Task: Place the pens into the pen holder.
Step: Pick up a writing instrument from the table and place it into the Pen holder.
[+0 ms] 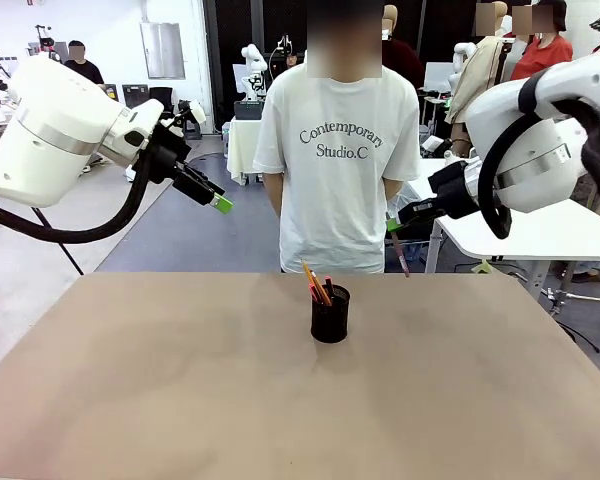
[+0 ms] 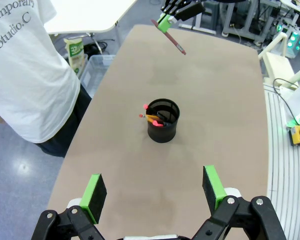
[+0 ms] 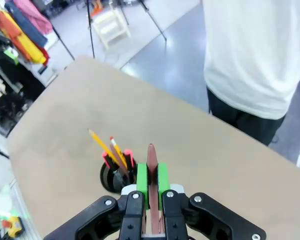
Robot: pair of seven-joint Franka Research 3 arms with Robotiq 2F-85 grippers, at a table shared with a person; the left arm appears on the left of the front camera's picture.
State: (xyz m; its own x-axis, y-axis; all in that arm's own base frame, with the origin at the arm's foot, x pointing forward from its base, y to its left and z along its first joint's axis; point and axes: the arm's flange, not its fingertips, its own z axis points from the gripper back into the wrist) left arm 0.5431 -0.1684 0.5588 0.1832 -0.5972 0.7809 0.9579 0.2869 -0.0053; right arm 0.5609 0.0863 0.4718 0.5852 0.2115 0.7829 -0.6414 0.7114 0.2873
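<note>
The table (image 1: 130, 400) is bare but for the holder (image 1: 330, 315) at its middle, in front of a person (image 1: 338, 150) at the far edge. The left gripper (image 2: 155, 192) hangs above the table, jaws spread and empty. The right gripper (image 3: 153, 184), raised off the table, clamps the reddish-brown pen (image 3: 151, 155). The other pens (image 1: 317, 287) stand tilted in the holder.
</note>
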